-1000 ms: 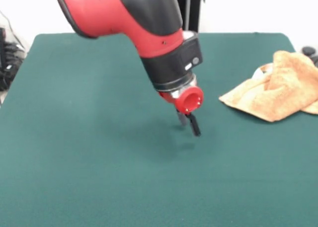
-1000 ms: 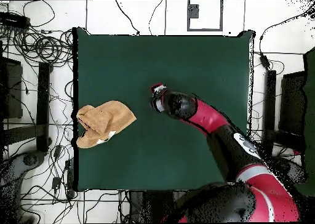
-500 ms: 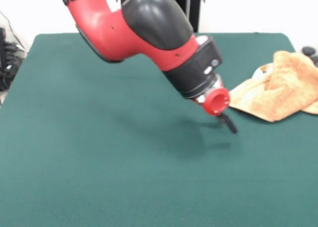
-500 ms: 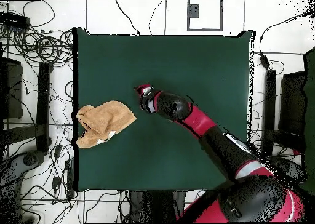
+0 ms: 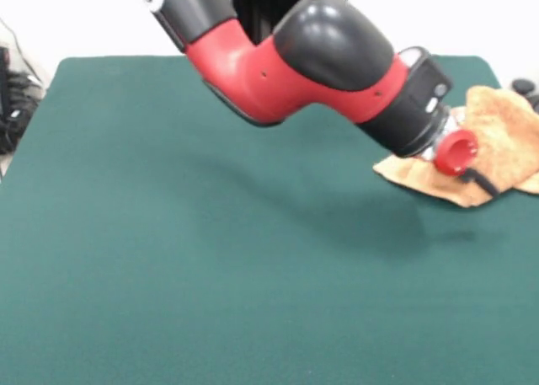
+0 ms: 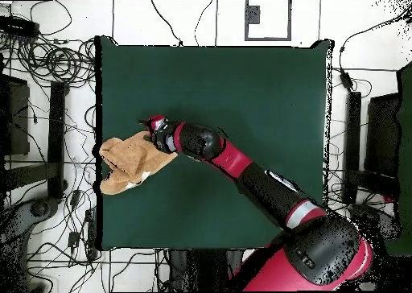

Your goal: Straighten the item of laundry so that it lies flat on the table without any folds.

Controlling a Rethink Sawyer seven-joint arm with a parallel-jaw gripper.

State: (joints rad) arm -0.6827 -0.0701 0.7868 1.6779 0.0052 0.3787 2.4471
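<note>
The item of laundry (image 5: 505, 136) is a tan-orange towel lying crumpled, with folds doubled over each other, at the right edge of the table (image 5: 168, 233). In the overhead view the towel (image 6: 127, 163) sits at the left edge of the table (image 6: 241, 88), one corner hanging past it. My gripper (image 5: 482, 183) is low over the towel's near corner, on a stretched, steeply tilted arm. From above, the gripper (image 6: 150, 130) is at the towel's upper right corner. Whether it touches the cloth cannot be made out.
A small dark object (image 5: 524, 86) lies just past the table's far right corner. Tangled cables (image 6: 56, 64) cover the floor beside the table's left side. The arm (image 6: 241, 165) spans the table's middle diagonally.
The arm has swung from the middle of the table over to the towel, and the gripper has gone from bare green cloth to the towel's corner. The towel has not moved.
</note>
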